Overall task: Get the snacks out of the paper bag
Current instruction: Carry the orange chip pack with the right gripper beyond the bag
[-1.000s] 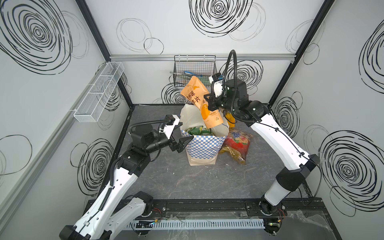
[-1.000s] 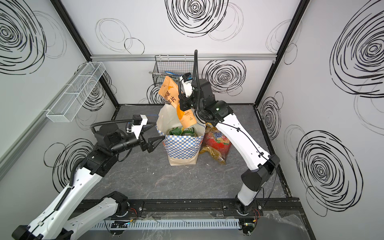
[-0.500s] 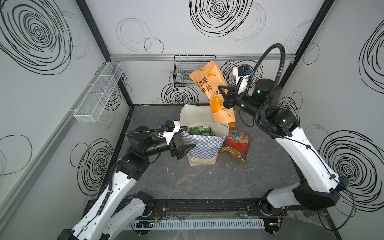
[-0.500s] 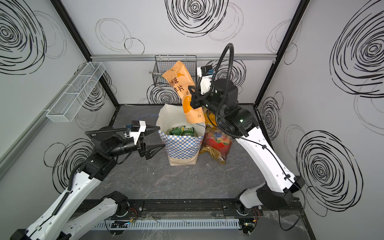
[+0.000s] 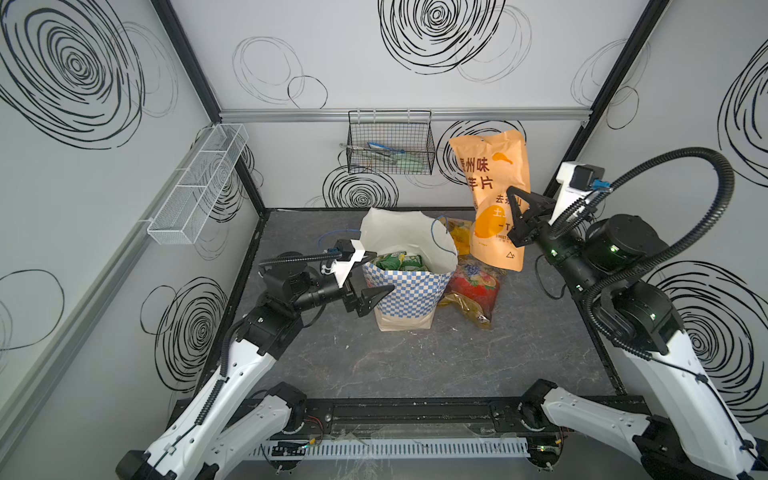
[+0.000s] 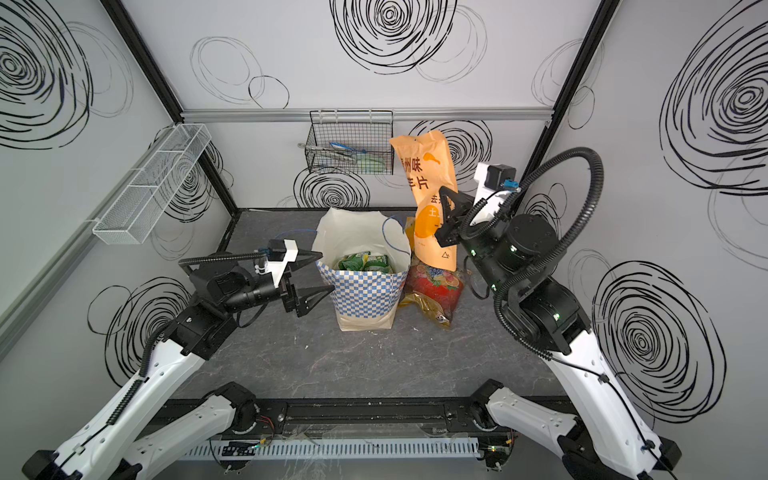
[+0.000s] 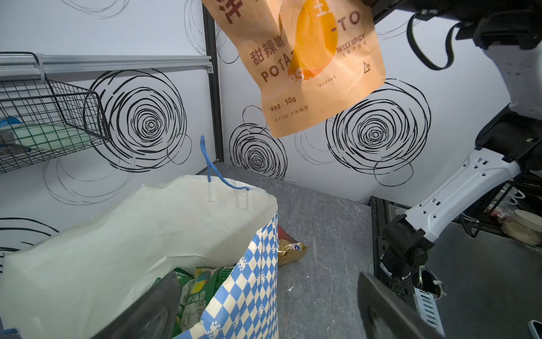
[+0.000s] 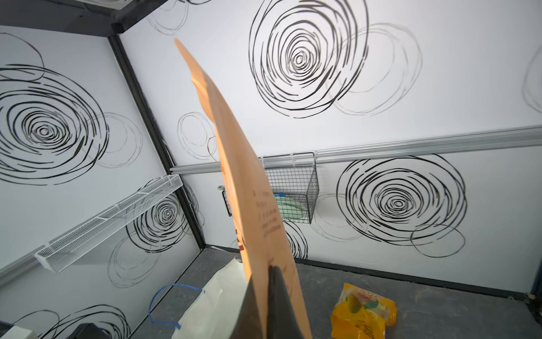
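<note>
Snacks, item one: orange pouch [image 5: 494,195], upright and well clear of the table [image 5: 415,365], pinched near its side edge by your right gripper [image 5: 518,212], jaws clamped flat on the foil. Location: beside and above the paper bag [image 5: 405,291], on the right arm's side. You appear to hold it this high so that its long body clears the bag's rim before you lower it among the packets lying there. Items already out: red fruit pouch [image 5: 476,286] lying on a gold bag [image 5: 465,309], both against the paper bag's side wall, and a yellow bag [image 5: 460,235] behind them. Items not yet out: green packets [image 5: 397,262], low inside the bag. Left gripper [image 6: 327,271]: jaws spread wide and holding nothing, at the bag's opposite wall, probably placed to steady the paper or to go in next. Whether a fingertip touches the paper you cannot tell. View notes: both top views give the whole layout and the red-on-gold stack. The left wrist view lets you read the print on the orange pouch [image 7: 308,67] and look down onto the green packets [image 7: 202,281]. The right wrist view shows the orange pouch [image 8: 249,205] edge-on and bowed, with the yellow bag [image 8: 363,311] on the table beyond. Fixture: black wire basket [image 5: 390,145] on the back wall, not involved.
</note>
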Robot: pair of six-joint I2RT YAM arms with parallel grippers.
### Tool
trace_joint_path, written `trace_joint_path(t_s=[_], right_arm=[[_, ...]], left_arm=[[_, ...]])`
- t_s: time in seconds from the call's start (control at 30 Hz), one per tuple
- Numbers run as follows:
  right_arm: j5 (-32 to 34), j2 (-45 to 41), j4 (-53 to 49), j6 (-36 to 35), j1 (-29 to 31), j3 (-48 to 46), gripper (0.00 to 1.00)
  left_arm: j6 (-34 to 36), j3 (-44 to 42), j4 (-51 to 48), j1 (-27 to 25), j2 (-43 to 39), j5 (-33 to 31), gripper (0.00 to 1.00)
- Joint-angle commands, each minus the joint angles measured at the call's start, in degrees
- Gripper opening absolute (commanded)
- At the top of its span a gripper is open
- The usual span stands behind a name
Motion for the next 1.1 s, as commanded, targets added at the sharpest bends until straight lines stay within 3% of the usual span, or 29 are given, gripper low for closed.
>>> trace_joint_path(t_s=[0.0,0.2,0.3,0.37,0.53,0.63,0.9,1.07], right_arm=[[6.7,-3.9,2.0,2.2,-0.4,-4.5,0.0],[11.1,-9.0,1.7,5.7,-1.1,-14.7,0.0],[8.9,-9.5,3.7,7.9,-4.2,-19.7,0.0],[3.3,-8.7,5.3,9.9,-9.3,-22.4,0.0],[-17.2,-5.8,14.9,17.4,-28.3,-31.1,0.0],[-24.2,-2.6,22.8,22.8,-35.7,-36.6,0.0],[-28.9,13.2,43.5,29.7,-45.2,-41.5,0.0],[-37.1,27.9,46.9,33.4,-47.5,-33.2,0.0]], left_arm=[[1.5,0.7,0.8,-0.5,-0.1,-0.8,0.96],[3.9,0.7,-0.1,-3.7,0.2,1.5,0.96],[4.8,1.1,-1.7,-6.6,0.4,-1.0,0.96],[5.1,1.5,-2.4,-8.1,0.7,-2.2,0.96],[5.3,2.0,-3.7,-11.6,1.1,-4.1,0.96],[5.5,2.0,-4.0,-12.9,1.1,-5.2,0.96],[5.9,2.8,-5.4,-14.3,2.3,-6.6,0.96],[6.5,3.0,-6.2,-14.7,2.2,-7.3,0.96]])
